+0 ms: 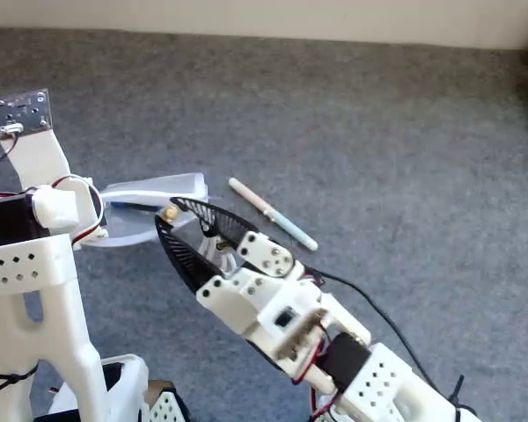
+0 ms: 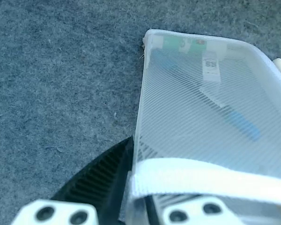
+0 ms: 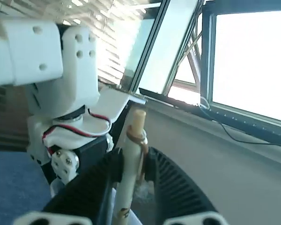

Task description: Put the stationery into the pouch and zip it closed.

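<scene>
A translucent pouch (image 1: 163,192) lies on the grey carpet, its near edge pinched in my left gripper (image 1: 114,214). In the left wrist view the pouch (image 2: 206,93) shows a blue-tipped pen (image 2: 241,125) inside, and my left gripper (image 2: 135,157) is shut on its strap edge. My right gripper (image 1: 172,224) hovers at the pouch's mouth, shut on a pale pen (image 1: 170,214). The right wrist view has the pen (image 3: 131,159) upright between the black fingers (image 3: 175,183). A white and light-blue pen (image 1: 273,214) lies loose on the carpet right of the pouch.
The left arm's white base (image 1: 44,299) fills the near left, and the right arm's body (image 1: 334,343) crosses the near middle. Open carpet (image 1: 405,132) stretches to the far side and right. A pale wall strip (image 1: 334,18) runs along the far edge.
</scene>
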You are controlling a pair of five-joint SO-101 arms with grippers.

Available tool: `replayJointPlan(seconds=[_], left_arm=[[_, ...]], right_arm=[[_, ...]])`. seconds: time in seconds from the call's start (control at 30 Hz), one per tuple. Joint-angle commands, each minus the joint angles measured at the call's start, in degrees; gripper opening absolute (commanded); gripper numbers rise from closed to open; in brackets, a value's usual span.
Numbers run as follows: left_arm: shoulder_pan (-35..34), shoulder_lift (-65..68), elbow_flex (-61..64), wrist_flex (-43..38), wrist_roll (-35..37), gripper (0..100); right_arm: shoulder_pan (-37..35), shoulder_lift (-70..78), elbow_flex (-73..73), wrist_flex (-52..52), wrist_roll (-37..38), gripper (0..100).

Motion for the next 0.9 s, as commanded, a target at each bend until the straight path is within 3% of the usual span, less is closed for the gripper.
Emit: replayJointPlan(seconds=[0.0, 0.67, 0.87], left_arm=[[-1.0, 0.5, 0.2, -1.1, 0.4, 1], [-0.7, 0.5, 0.4, -1.1, 0.4, 1], [-0.8, 0.5, 1.1, -1.8, 0.4, 1]], right_arm=[[-0.4, 4.5, -0.4, -1.5, 0.9, 0.5], [-4.2, 14.0, -0.4, 2.7, 0.4, 0.5], [-0.7, 17.9, -1.1, 0.7, -11.0, 0.7]])
